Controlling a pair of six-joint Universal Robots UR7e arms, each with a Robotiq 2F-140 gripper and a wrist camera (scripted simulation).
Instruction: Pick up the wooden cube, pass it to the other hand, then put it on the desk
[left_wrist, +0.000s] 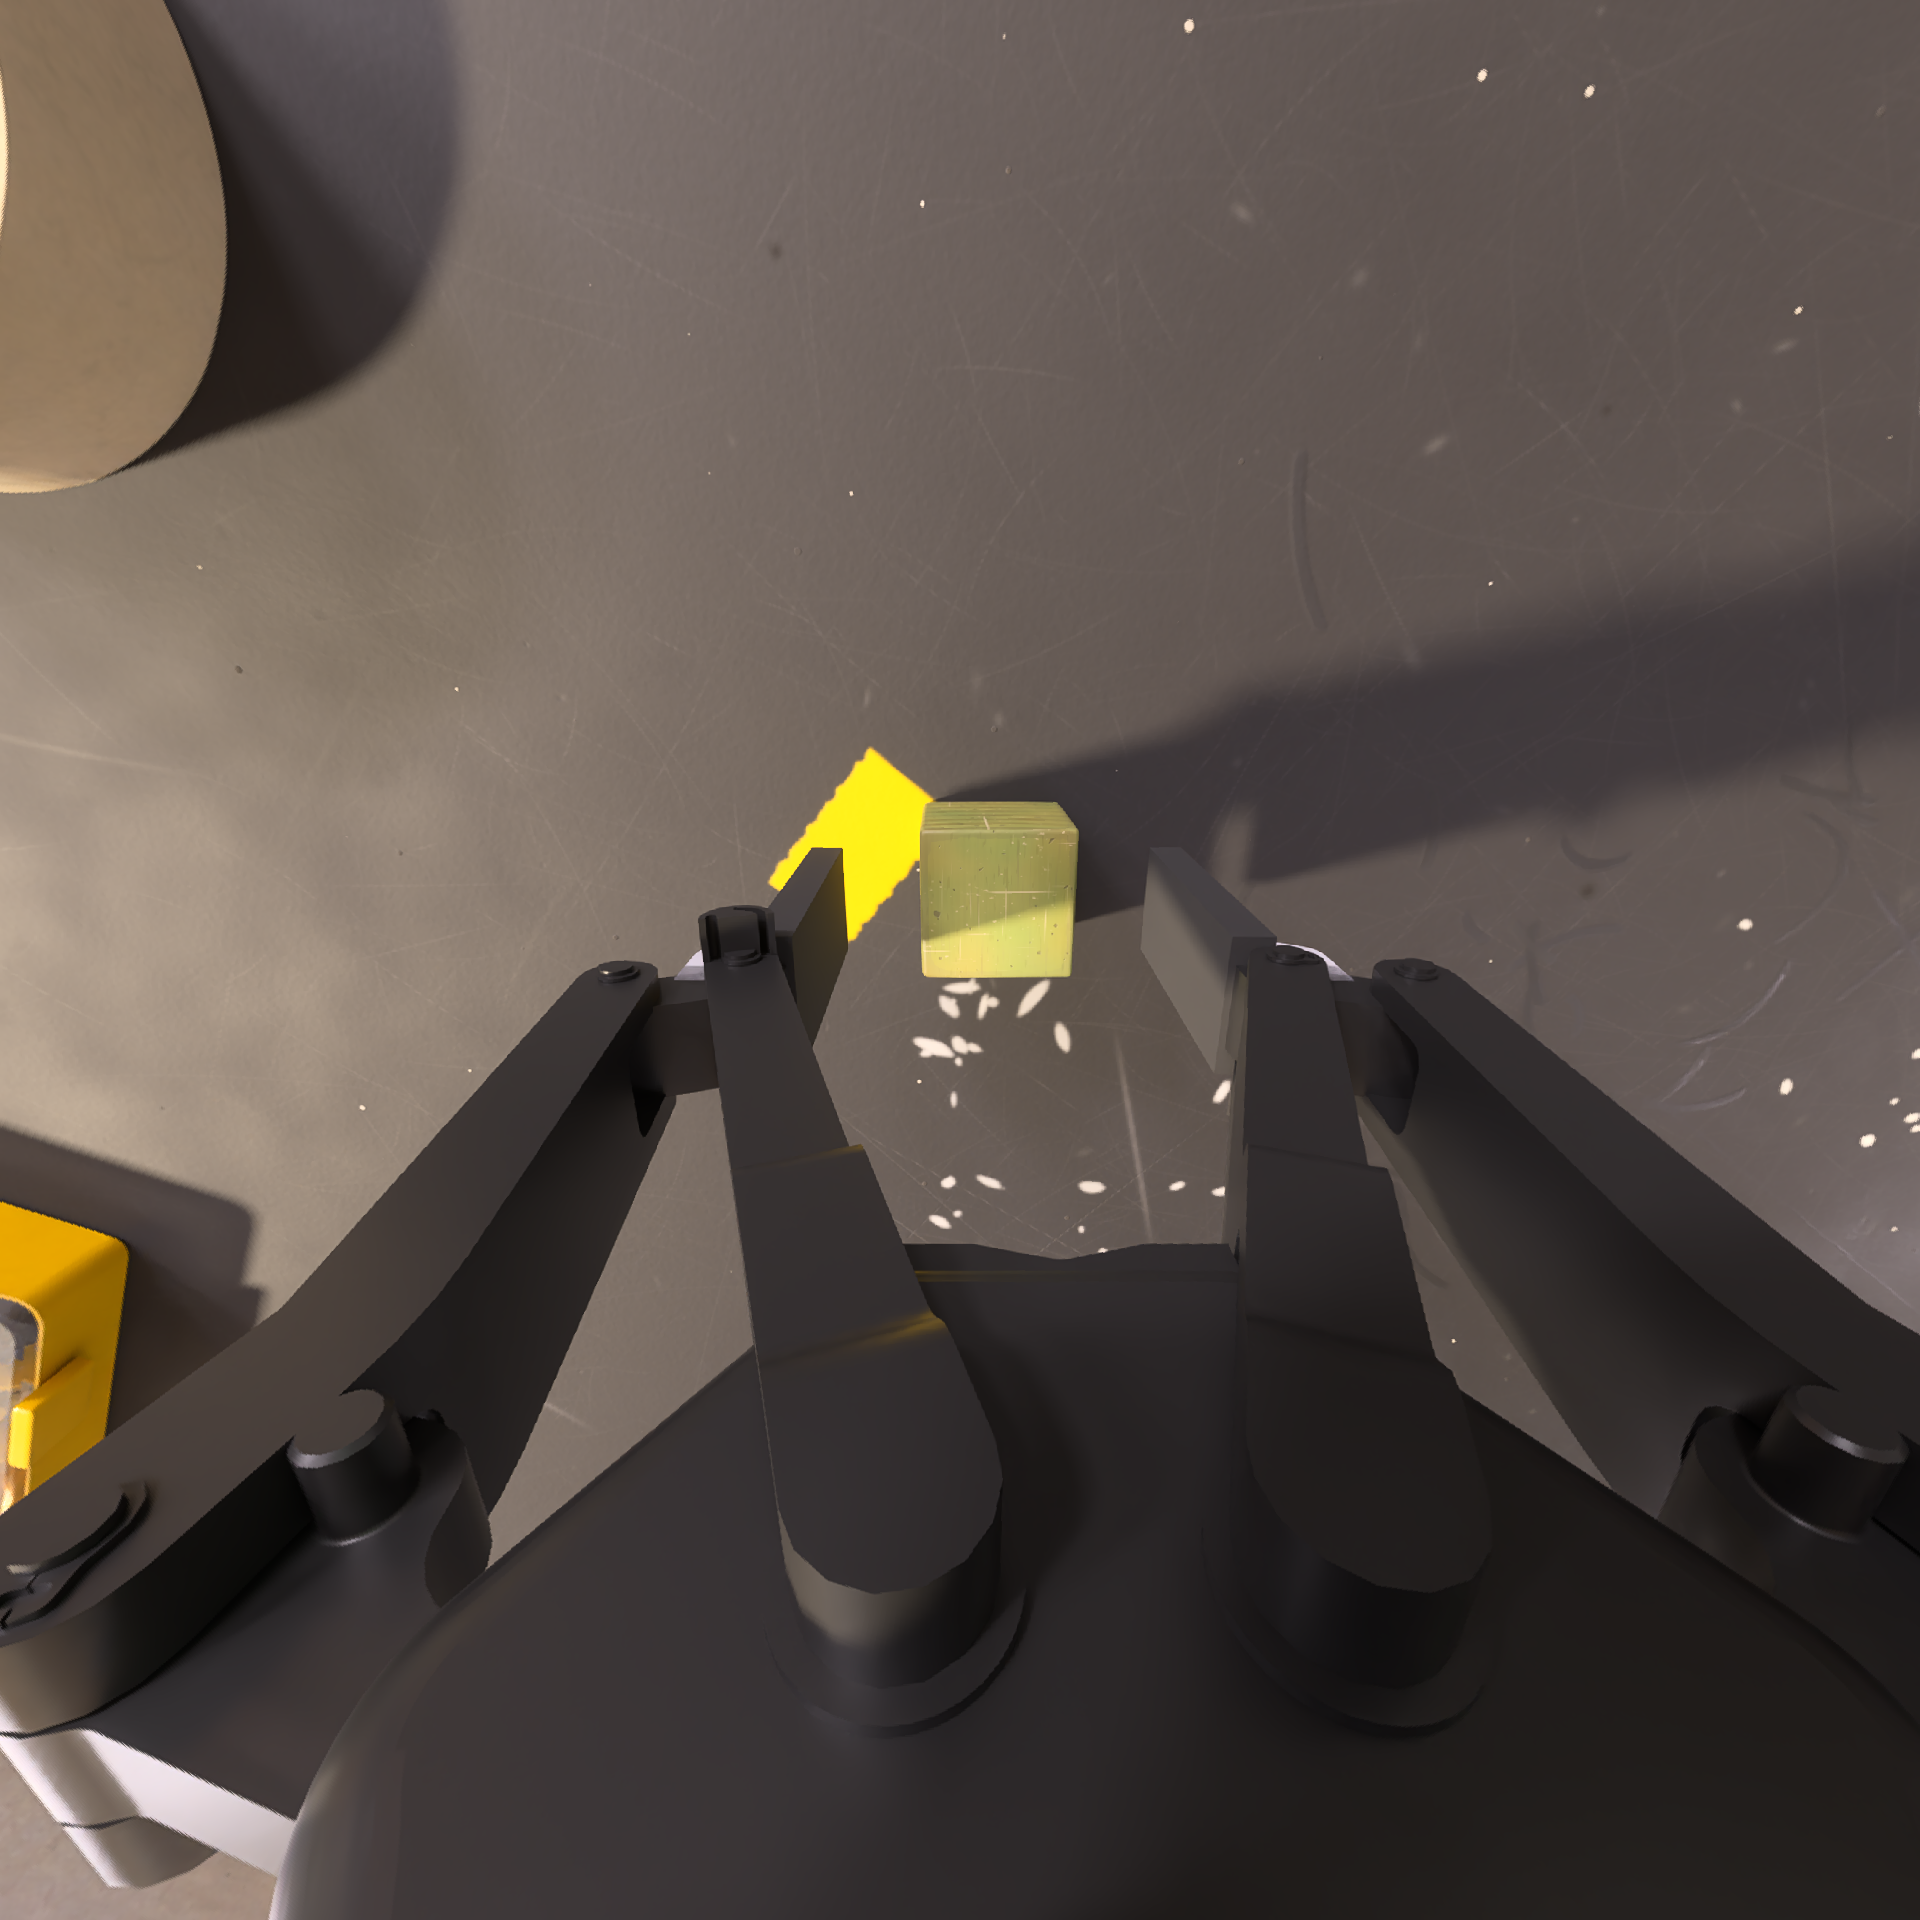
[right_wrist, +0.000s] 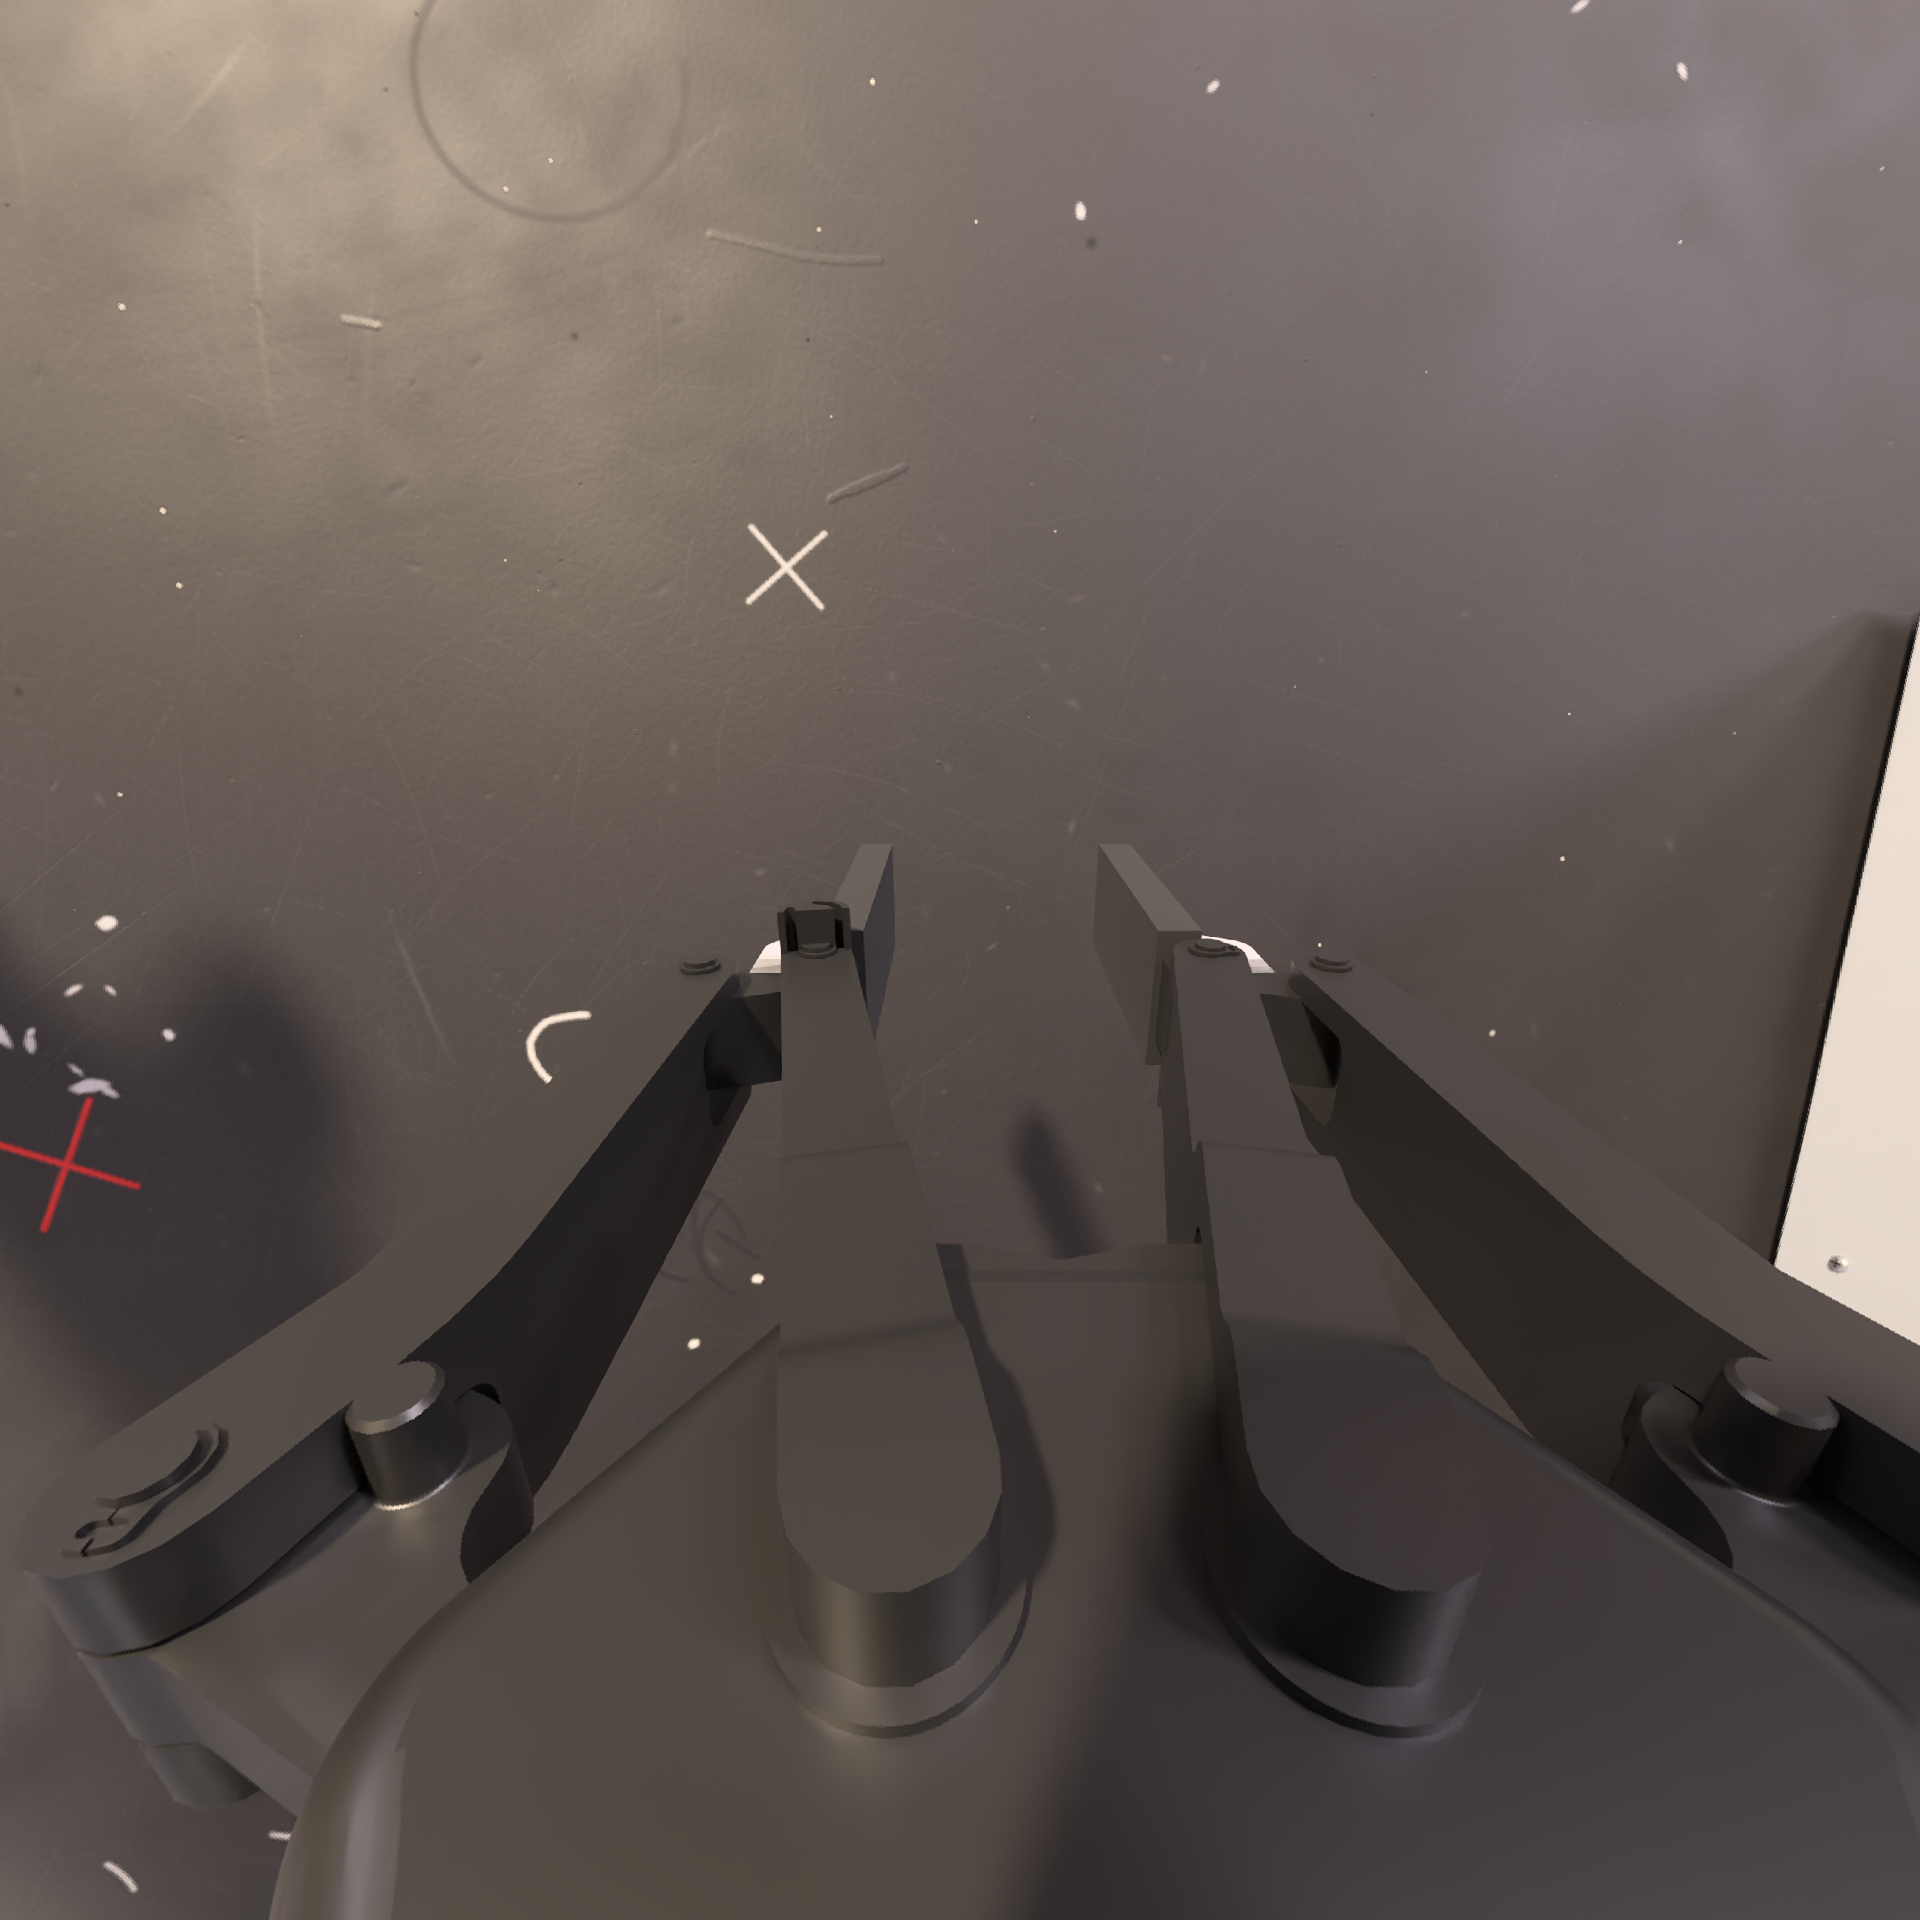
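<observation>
A small yellow-green wooden cube (left_wrist: 997, 894) sits on the dark grey desk (left_wrist: 1143, 416) in the left wrist view. My left gripper (left_wrist: 1000, 883) is open, with the cube between its two fingertips and clear gaps on both sides. A flat bright yellow patch (left_wrist: 868, 821) lies on the desk just left of and behind the cube. My right gripper (right_wrist: 995, 883) is open and empty above bare desk (right_wrist: 1247, 520). The cube does not show in the right wrist view.
A large beige roll (left_wrist: 94, 239) stands at the far left. A yellow box-like object (left_wrist: 52, 1340) sits at the left edge. In the right wrist view a white cross (right_wrist: 787, 567), a red cross (right_wrist: 64, 1166) and a white panel (right_wrist: 1860, 1039) show.
</observation>
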